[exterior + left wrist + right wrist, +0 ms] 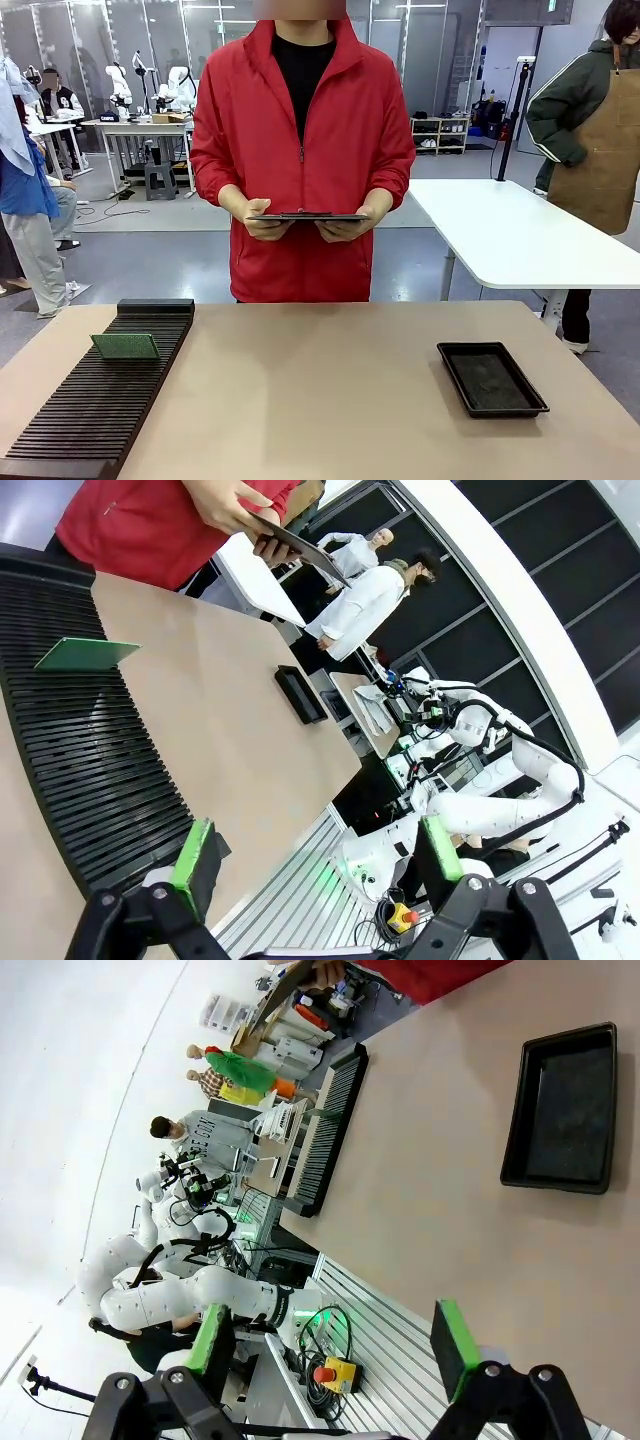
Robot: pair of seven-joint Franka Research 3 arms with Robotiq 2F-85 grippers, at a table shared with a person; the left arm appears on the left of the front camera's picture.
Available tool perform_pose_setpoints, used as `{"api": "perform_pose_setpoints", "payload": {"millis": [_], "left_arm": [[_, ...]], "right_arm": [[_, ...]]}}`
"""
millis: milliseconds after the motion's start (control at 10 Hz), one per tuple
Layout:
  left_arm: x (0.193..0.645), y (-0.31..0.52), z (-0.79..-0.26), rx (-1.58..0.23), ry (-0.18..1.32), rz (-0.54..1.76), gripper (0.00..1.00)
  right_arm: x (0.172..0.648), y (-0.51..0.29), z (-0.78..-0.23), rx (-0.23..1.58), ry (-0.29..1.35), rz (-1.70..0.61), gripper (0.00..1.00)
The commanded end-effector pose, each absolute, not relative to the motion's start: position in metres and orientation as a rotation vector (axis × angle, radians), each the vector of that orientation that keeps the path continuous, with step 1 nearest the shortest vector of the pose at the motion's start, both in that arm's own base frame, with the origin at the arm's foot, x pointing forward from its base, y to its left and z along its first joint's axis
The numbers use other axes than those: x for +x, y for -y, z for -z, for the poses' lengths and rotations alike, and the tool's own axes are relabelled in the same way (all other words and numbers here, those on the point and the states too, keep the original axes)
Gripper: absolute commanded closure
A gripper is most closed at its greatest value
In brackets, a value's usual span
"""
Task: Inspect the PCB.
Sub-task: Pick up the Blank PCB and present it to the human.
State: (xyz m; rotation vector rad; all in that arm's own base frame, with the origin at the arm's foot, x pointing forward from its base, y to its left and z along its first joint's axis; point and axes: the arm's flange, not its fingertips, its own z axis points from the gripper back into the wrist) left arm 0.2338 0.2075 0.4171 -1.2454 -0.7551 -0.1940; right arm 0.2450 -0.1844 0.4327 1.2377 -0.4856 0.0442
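Observation:
The PCB [125, 346] is a small green board standing tilted in the slots of a black ribbed rack [100, 400] at the table's left. In the left wrist view the PCB [85, 652] lies far ahead of my left gripper [316, 852], which is open with nothing between its green pads [193, 852]. My right gripper [330, 1345] is open too, held high above the table's near edge, well clear of everything.
A shallow black tray [492, 378] sits at the table's right, also seen as the tray [563, 1110]. A person in a red jacket [300, 110] stands at the far side, holding a thin flat board [308, 216] in both hands. The rack [328, 1130] runs along the left edge.

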Motion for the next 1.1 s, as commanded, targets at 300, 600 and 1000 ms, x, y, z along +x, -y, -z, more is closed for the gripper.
{"api": "perform_pose_setpoints", "payload": {"millis": [300,600,1000], "left_arm": [[0.227,-0.201,-0.441,-1.060,0.786,0.371,0.00],[0.261,-0.150,-0.496,-0.439,0.750,0.688,0.00],[0.315,-0.070,-0.522,0.022,0.614,1.074,0.00]], "right_arm": [[0.245,0.184,-0.433,1.246,0.490,-0.051,0.00],[0.245,0.184,-0.433,1.246,0.490,-0.051,0.00],[0.245,0.184,-0.433,1.246,0.490,-0.051,0.00]]}}
